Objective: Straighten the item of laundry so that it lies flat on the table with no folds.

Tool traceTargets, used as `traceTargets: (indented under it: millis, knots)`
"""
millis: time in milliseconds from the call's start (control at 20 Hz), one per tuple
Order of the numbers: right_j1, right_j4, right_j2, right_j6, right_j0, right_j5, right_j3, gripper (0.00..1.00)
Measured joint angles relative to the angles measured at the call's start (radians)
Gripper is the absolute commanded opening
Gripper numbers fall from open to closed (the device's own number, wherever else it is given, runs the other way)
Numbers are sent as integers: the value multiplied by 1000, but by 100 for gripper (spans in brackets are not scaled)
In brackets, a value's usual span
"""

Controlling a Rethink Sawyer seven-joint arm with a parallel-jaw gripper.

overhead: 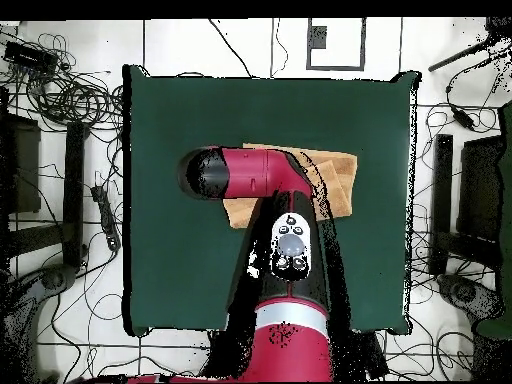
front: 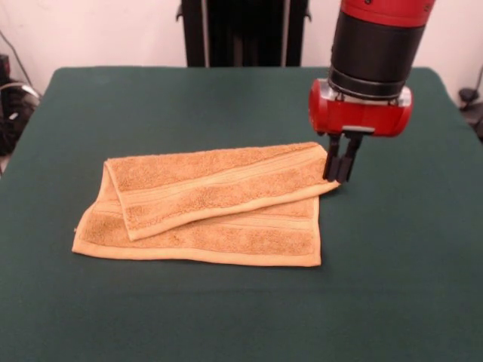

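The item of laundry (front: 219,207) is an orange-tan towel lying near the middle of the table (front: 226,317), with its upper layer folded diagonally over the lower one, band stripes showing. My gripper (front: 340,179) hovers above the folded layer's right corner, fingers close together and holding nothing. In the overhead view the arm (overhead: 255,172) covers most of the towel (overhead: 338,178), and the gripper itself is hidden beneath the wrist.
Dark green cloth of the table (overhead: 170,260) stretches wide on every side of the towel. Beyond the table edges lie cables and stands (overhead: 75,95) on the floor.
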Motion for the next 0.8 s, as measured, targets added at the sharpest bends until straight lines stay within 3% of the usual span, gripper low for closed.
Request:
traceTargets:
  millis: [450,800]
  knots:
    - [0,2,-2,0,-8,272,-77,0]
    - [17,3,-2,0,-7,309,-127,0]
